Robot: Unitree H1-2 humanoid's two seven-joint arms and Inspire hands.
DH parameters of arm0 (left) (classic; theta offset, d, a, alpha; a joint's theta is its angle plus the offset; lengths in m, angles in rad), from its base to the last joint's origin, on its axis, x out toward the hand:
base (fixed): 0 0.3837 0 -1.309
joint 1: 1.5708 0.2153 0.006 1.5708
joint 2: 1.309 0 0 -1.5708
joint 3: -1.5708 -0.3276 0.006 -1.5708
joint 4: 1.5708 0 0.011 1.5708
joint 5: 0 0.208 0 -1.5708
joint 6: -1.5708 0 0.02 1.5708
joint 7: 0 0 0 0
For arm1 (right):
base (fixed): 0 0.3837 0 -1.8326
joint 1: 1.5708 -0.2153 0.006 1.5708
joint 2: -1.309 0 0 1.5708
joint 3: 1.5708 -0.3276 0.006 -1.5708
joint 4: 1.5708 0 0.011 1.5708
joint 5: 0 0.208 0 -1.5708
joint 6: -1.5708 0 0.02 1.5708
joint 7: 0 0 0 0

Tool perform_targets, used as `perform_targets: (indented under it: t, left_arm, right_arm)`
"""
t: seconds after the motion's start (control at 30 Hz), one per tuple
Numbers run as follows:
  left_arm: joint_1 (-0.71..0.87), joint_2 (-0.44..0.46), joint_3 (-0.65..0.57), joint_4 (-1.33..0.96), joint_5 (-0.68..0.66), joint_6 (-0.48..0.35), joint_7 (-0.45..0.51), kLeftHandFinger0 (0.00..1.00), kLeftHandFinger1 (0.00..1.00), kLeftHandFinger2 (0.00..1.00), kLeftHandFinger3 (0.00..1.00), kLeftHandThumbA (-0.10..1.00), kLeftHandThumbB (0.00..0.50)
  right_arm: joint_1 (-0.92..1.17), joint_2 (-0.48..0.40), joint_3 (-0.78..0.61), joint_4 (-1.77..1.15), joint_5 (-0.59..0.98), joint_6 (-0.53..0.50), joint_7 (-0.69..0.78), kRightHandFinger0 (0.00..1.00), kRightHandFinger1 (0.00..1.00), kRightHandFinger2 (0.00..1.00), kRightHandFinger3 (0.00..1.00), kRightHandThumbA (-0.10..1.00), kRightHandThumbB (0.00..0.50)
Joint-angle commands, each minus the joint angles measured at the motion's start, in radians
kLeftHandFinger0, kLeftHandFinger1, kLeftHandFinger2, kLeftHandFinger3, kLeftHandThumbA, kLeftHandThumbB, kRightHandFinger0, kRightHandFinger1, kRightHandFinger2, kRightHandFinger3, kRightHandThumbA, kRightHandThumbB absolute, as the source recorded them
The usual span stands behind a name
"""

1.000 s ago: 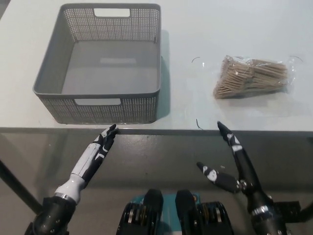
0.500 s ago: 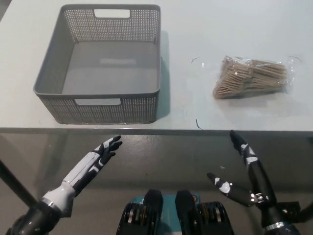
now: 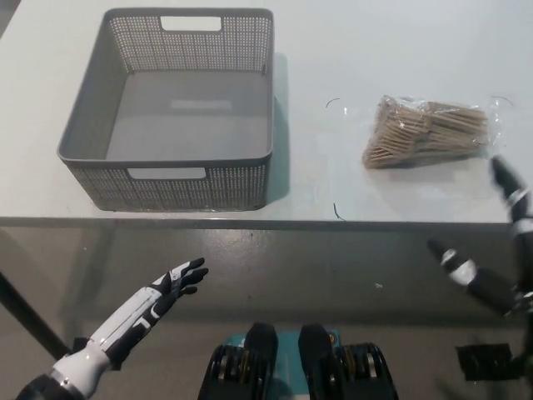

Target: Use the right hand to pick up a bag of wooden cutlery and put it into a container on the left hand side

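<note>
right hand [image 3: 510, 250] cut by right edge — wrist unseen

I read this as a lab or test bench, plain white flat table [image 3: 350, 50] with nothing homely on it, grey perforated plastic basket [image 3: 92, 108] at far left, bare grey floor [image 3: 291, 258] near me, black tape patch [image 3: 483, 360] at near right

A grey container [image 3: 166, 108] with walls perforated in a fine mesh pattern is seen on a white table [image 3: 350, 50]. Pale tan wooden cutlery is enclosed in a clear bag [image 3: 429, 132] (glossy, with glints). The left hand [image 3: 171, 286] is coloured white with black fingers; the right hand [image 3: 500, 250] is black with white patches.
</note>
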Motion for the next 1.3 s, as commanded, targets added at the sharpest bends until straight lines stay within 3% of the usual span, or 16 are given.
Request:
perform_targets:
  t: [0.0, 0.03, 0.13, 0.37, 0.5, 0.67, 0.83, 0.93, 1.03, 1.17, 1.27]
  left_arm:
    - [-0.015, -0.004, 0.025, -0.039, -0.037, 0.030, -0.001, 1.00, 1.00, 1.00, 1.00, 1.00, 0.368]
    - [-0.020, -0.011, 0.027, -0.033, -0.036, 0.029, 0.004, 1.00, 1.00, 1.00, 1.00, 1.00, 0.369]
    - [-0.012, -0.050, 0.037, 0.009, -0.020, -0.003, 0.034, 1.00, 1.00, 1.00, 1.00, 1.00, 0.372]
    - [0.009, -0.089, 0.053, 0.082, -0.007, -0.058, 0.043, 1.00, 1.00, 1.00, 1.00, 1.00, 0.349]
    - [0.003, -0.096, 0.062, 0.121, -0.019, -0.082, 0.027, 1.00, 1.00, 1.00, 1.00, 1.00, 0.319]
    - [0.015, -0.105, 0.059, 0.145, -0.007, -0.106, 0.025, 1.00, 1.00, 1.00, 1.00, 1.00, 0.310]
    - [0.042, -0.105, 0.059, 0.139, 0.005, -0.106, 0.028, 1.00, 1.00, 1.00, 1.00, 1.00, 0.319]
    - [0.045, -0.107, 0.063, 0.147, -0.002, -0.117, 0.025, 1.00, 1.00, 1.00, 1.00, 1.00, 0.308]
    - [0.045, -0.109, 0.064, 0.153, -0.007, -0.123, 0.020, 1.00, 1.00, 1.00, 1.00, 1.00, 0.310]
    - [0.052, -0.107, 0.065, 0.143, -0.002, -0.114, 0.021, 1.00, 1.00, 1.00, 1.00, 1.00, 0.324]
    - [0.053, -0.108, 0.067, 0.149, -0.010, -0.115, 0.018, 1.00, 1.00, 1.00, 1.00, 1.00, 0.329]
  right_arm:
    - [-0.125, -0.083, -0.037, -0.115, -0.063, 0.180, 0.047, 1.00, 1.00, 1.00, 1.00, 0.85, 0.268]
    - [-0.144, -0.098, -0.037, -0.122, -0.078, 0.203, 0.054, 1.00, 1.00, 1.00, 1.00, 0.84, 0.268]
    - [-0.263, -0.196, -0.007, -0.120, -0.158, 0.341, 0.138, 1.00, 1.00, 1.00, 1.00, 0.84, 0.346]
    - [-0.502, -0.354, 0.079, 0.035, -0.165, 0.448, 0.281, 1.00, 1.00, 1.00, 1.00, 0.69, 0.411]
    - [-0.696, -0.414, 0.194, 0.220, -0.216, 0.473, 0.380, 1.00, 1.00, 1.00, 1.00, 0.63, 0.489]
    - [-0.854, -0.459, 0.330, 0.408, -0.256, 0.463, 0.500, 1.00, 1.00, 1.00, 1.00, 0.64, 0.500]
    - [-0.970, -0.457, 0.438, 0.563, -0.286, 0.449, 0.578, 1.00, 1.00, 1.00, 1.00, 0.55, 0.500]
    - [-1.055, -0.449, 0.512, 0.690, -0.323, 0.389, 0.610, 1.00, 1.00, 1.00, 1.00, 0.62, 0.500]
    - [-1.117, -0.435, 0.561, 0.786, -0.327, 0.382, 0.650, 1.00, 1.00, 1.00, 1.00, 0.57, 0.500]
    - [-1.150, -0.431, 0.627, 0.862, -0.351, 0.349, 0.698, 1.00, 1.00, 1.00, 1.00, 0.62, 0.500]
    - [-1.173, -0.424, 0.657, 0.905, -0.354, 0.351, 0.741, 1.00, 1.00, 1.00, 1.00, 0.59, 0.500]
